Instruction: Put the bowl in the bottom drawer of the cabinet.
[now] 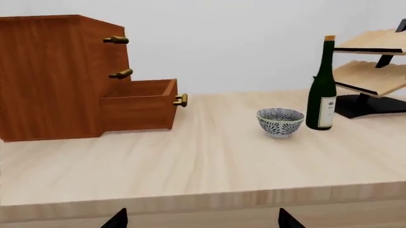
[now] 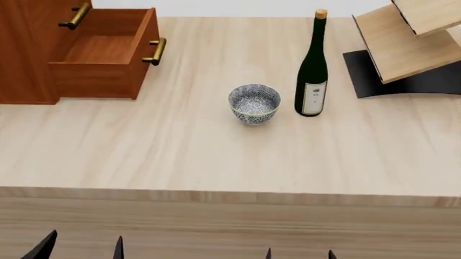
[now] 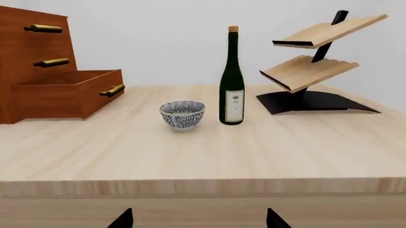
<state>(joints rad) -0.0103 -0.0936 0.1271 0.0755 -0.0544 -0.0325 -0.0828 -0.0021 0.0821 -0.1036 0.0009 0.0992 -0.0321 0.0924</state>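
Observation:
The blue-patterned white bowl (image 2: 254, 103) (image 1: 280, 122) (image 3: 182, 114) stands upright in the middle of the pale wooden table (image 2: 216, 156). The reddish-brown cabinet (image 2: 29, 48) (image 1: 51, 76) (image 3: 28, 61) sits at the back left, and its bottom drawer (image 2: 101, 54) (image 1: 138, 105) (image 3: 66, 92) is pulled out and looks empty. My left gripper (image 2: 81, 249) (image 1: 201, 221) and right gripper (image 2: 299, 253) (image 3: 199, 219) hang open below the table's near edge, well short of the bowl. Only their black fingertips show.
A dark green wine bottle (image 2: 312, 67) (image 1: 322, 85) (image 3: 232, 78) stands just right of the bowl. A pale wooden rack on a black base (image 2: 403, 48) (image 1: 374, 71) (image 3: 317, 61) fills the back right. Two upper drawers with brass handles (image 1: 117, 40) are shut.

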